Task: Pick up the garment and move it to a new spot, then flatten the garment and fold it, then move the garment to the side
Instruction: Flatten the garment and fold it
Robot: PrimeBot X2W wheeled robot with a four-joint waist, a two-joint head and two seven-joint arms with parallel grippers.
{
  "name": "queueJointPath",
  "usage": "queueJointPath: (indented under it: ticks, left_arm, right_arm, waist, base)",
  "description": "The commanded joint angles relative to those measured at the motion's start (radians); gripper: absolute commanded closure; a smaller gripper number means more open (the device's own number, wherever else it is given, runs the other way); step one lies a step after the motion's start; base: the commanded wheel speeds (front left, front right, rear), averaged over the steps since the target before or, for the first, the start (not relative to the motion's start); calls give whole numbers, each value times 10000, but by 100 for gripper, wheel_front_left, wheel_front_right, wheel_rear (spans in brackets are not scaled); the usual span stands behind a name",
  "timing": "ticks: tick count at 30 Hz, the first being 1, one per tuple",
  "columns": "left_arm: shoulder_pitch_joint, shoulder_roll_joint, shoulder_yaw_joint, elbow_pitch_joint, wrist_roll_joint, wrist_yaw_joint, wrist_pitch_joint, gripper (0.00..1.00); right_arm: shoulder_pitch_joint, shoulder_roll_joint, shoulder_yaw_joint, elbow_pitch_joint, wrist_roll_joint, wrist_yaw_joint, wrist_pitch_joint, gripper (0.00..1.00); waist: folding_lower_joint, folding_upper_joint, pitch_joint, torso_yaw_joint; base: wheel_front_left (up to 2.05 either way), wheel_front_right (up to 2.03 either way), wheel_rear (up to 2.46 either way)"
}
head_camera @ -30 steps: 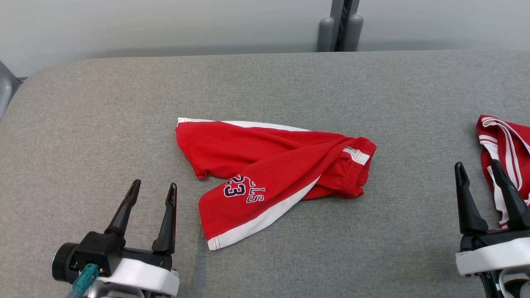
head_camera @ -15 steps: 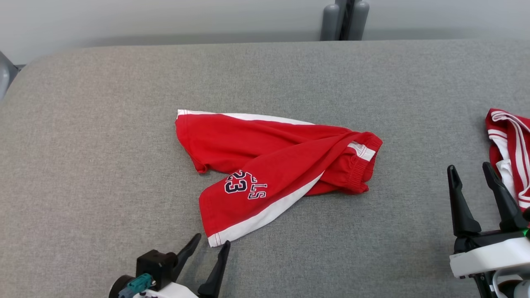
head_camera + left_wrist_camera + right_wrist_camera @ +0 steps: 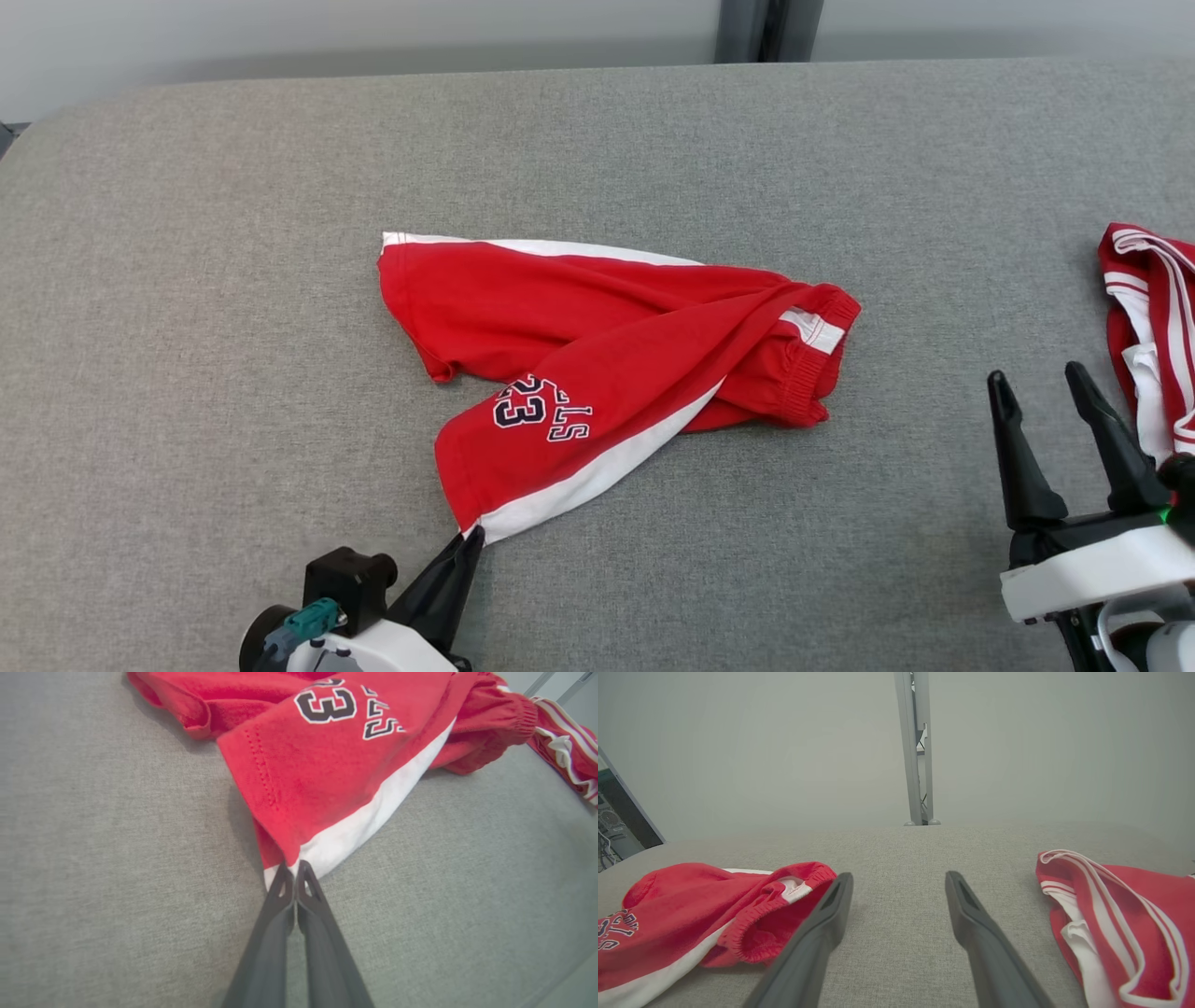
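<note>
Where: red shorts (image 3: pixel 635 345) lie crumpled in the middle of the gray counter (image 3: pixel 187 280) | Left jaws: pinched shut on the near white leg corner (image 3: pixel 322 851) | Right jaws: wide open, holding nothing | Feel: soft, light, floppy; it will likely droop, so grab corners.

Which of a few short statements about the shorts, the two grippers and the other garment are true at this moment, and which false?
1. The left gripper is shut on a hem corner of the red shorts. True.
2. The right gripper grips the second garment. False: its jaws stand open, holding nothing, beside that garment.
3. The red shorts lie flat and neatly folded. False: they are rumpled, one leg crossing the other.
4. The red shorts bear the number 23. True.
</note>
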Motion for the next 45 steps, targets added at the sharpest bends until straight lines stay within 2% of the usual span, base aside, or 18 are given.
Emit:
queueJointPath:
  ticks: [1, 11, 24, 25, 26, 27, 31, 38, 45]
  left_arm:
    - [-128, 54, 31, -41, -49, -43, -60, 100]
    - [-334, 213, 13, -402, 37, 86, -54, 100]
    - [-644, 45, -358, -300, 136, 47, -263, 100]
    - [-678, 41, -360, -293, 151, 62, -322, 100]
    - [-717, 48, -358, -292, 165, 75, -367, 100]
    - [-754, 54, -344, -298, 181, 84, -449, 100]
    - [-868, 22, -246, -425, 115, 113, -801, 100]
    - [-1292, 44, 75, -1214, 231, 262, -1621, 100]
    - [-2141, 293, 635, -2752, 563, 603, -2222, 100]
  right_arm:
    - [-88, -82, 52, 38, 71, -4, 16, 0]
    - [-800, -846, 1754, 471, 1149, -4, 1016, 0]
    - [-2508, -1283, 3268, 2025, 2763, -4, 1100, 0]
    - [-2627, -1299, 3342, 2088, 2838, -4, 1020, 36]
    - [-2728, -1326, 3389, 2160, 2885, -4, 966, 65]
    - [-2799, -1366, 3441, 2216, 2917, -4, 912, 100]
    - [-2972, -1544, 3520, 2097, 2908, -4, 676, 100]
    - [-3001, -1937, 3424, 1156, 2751, -4, 383, 100]
    - [-3051, -2508, 2919, -780, 2401, -4, 286, 100]
  waist:
    - [0, 0, 4, 10]
    - [0, 0, 96, 227]
    - [0, 0, 415, 768]
    - [0, 0, 435, 787]
    - [0, 0, 457, 806]
    - [0, 0, 480, 819]
    - [0, 0, 538, 819]
    - [0, 0, 504, 651]
    - [0, 0, 334, 378]
  base:
    - [0, 0, 0]
    - [0, 0, 0]
    - [0, 0, 0]
    - [0, 0, 0]
    - [0, 0, 0]
    - [0, 0, 0]
    - [0, 0, 0]
    - [0, 0, 0]
    - [0, 0, 0]
